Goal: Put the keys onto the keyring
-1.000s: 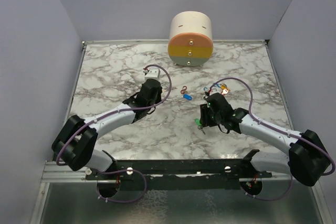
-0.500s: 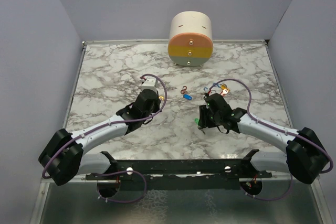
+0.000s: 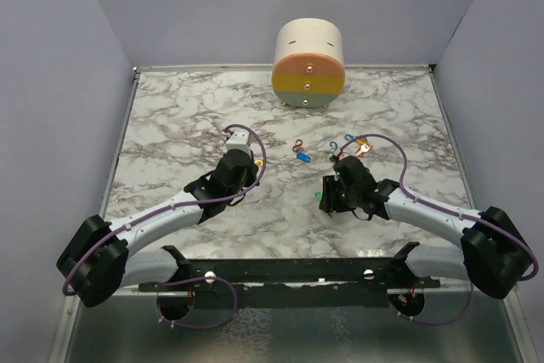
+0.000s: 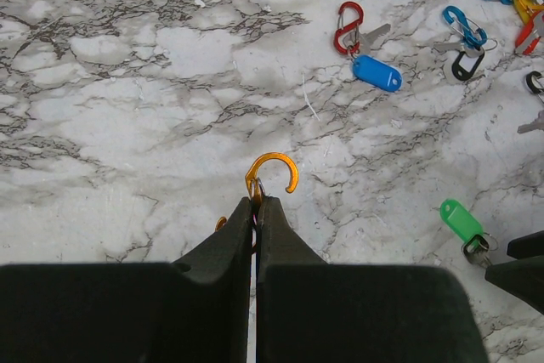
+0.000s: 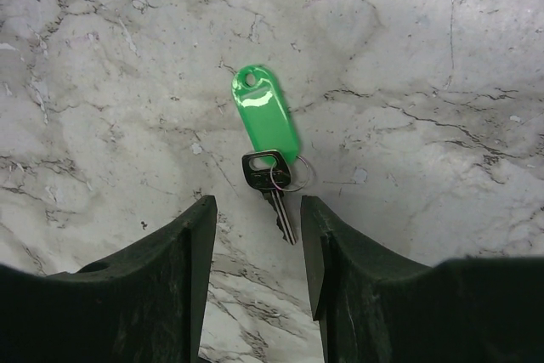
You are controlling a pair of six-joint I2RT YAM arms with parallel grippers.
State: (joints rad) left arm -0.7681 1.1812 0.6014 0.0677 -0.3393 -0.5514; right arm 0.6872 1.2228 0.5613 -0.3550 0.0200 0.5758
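My left gripper [image 4: 255,203] is shut on an orange hook-shaped clip [image 4: 274,176] that sticks out past its fingertips, well above the marble; in the top view this gripper [image 3: 241,145] is left of centre. My right gripper [image 5: 257,223] is open, its fingers either side of the blade of a key with a green tag [image 5: 265,115] that lies flat on the table. The green key [image 3: 318,198] also shows in the top view and the left wrist view [image 4: 461,220]. A blue-tagged key [image 4: 376,73] hangs on a red clip [image 4: 348,26]. Several more keys and clips [image 3: 353,144] lie beyond the right gripper [image 3: 328,196].
A round container with orange, yellow and grey bands [image 3: 308,64] stands at the back centre of the marble table [image 3: 170,116]. Grey walls close in the left, right and back. A blue clip with a black key [image 4: 465,40] lies at the right of the left wrist view.
The left arm has swung back toward the near side. The right gripper has barely moved and stays over the green key.
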